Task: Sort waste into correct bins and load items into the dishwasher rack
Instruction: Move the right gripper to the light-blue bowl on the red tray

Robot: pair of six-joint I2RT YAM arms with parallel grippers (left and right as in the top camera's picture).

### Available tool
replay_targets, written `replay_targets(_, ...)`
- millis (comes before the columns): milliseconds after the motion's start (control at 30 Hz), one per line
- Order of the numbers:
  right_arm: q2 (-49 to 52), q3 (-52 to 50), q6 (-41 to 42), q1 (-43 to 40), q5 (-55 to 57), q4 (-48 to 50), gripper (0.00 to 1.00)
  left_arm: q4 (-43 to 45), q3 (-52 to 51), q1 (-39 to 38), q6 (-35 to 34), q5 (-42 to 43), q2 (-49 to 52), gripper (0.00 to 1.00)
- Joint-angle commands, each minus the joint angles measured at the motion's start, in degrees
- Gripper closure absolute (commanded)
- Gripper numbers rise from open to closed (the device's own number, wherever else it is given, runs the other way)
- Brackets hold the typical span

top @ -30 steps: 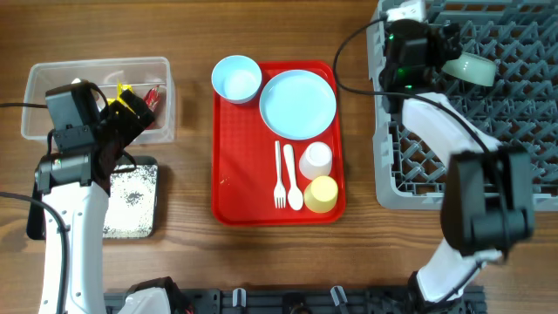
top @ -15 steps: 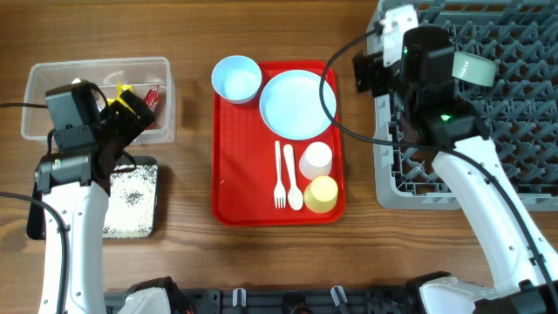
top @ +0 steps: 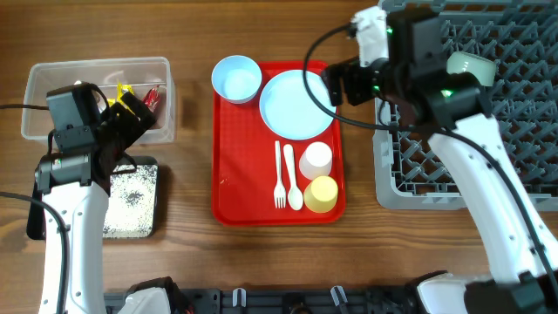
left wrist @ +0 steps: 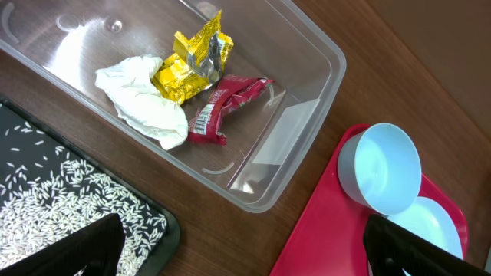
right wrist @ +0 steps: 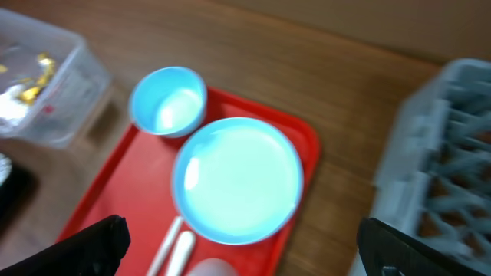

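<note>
loading of the dishwasher rack (top: pixel 523 131) is the step in hand, as i judge it. the sorting looks finished: the yellow foil wrapper (left wrist: pixel 192 65), the red wrapper (left wrist: pixel 226 103) and the white tissue (left wrist: pixel 142 100) lie together in the clear tub (left wrist: pixel 295 126), and the crumbs (left wrist: pixel 54 207) are spread in the black tray (left wrist: pixel 165 221) at the lower left of the left wrist view. the pale green bowl (top: pixel 471 66) sits in the rack at the upper right of the overhead frame.

the right gripper (right wrist: pixel 239 241) hovers above the upper right corner of the red serving tray (top: pixel 244 166), its jaws wide apart and holding nothing. the light blue plate (top: pixel 298 105) lies right under its camera, with the light blue bowl (top: pixel 236 79) beside it to the upper left. the white cup (top: pixel 316 160), yellow cup (top: pixel 321 194), fork (top: pixel 279 179) and spoon (top: pixel 291 183) wait lower on the tray.

the next move probably calls for descending on the light blue bowl's rim, because an open bowl gives the jaws its edge.

the left gripper (left wrist: pixel 242 245) hangs over the tub, also wide and empty.

compared with one second ago, the right arm has swung from the rack towards the tray. the bowl remains in the rack, and the left arm has not moved.
</note>
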Motion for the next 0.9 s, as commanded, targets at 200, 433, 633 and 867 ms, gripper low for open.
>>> replay_targets(200,18.0,10.4,3.1,8.7,-6.8,3.6,0.00,0.0,0.9,0.3,0.1,-1.0,0.3,0.00)
replay_targets(433,36.0,24.9,8.7,10.7,-14.6,4.5,0.00,-0.2,0.9,0.3,0.1,-1.0,0.3,0.00)
replay_targets(633,37.4,25.1,8.3,10.8,-27.1,9.5,0.00,-2.4,0.9,0.3,0.1,-3.1,0.3,0.00)
replay_targets(867,39.5,25.1,10.0,13.7,-4.4,11.2,0.13,-4.2,0.9,0.3,0.1,-5.5,0.3,0.00)
